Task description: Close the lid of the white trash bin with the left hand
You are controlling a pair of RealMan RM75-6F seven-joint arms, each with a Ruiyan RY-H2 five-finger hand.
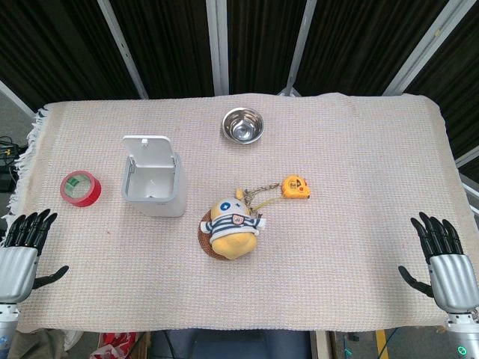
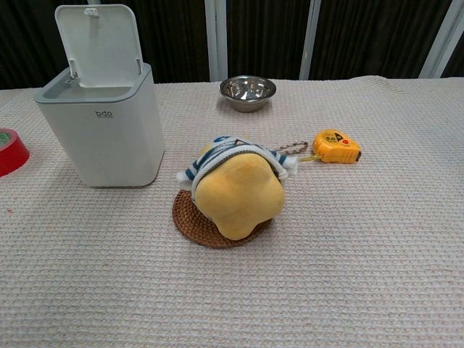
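The white trash bin [image 1: 154, 183] [image 2: 104, 125] stands on the left half of the table with its lid [image 1: 147, 149] [image 2: 100, 45] raised upright at the back, so the bin's mouth shows. My left hand [image 1: 22, 247] hovers above the table's front left corner, fingers spread and holding nothing, well apart from the bin. At the front right corner my right hand [image 1: 441, 254] is likewise spread and empty. Neither hand appears in the chest view.
A red tape roll [image 1: 80, 187] [image 2: 9, 150] lies left of the bin. A yellow plush toy [image 1: 232, 228] [image 2: 235, 188] sits on a woven coaster at centre, a yellow tape measure [image 1: 295, 187] [image 2: 336, 146] to its right, a steel bowl [image 1: 242, 125] [image 2: 247, 92] at the back.
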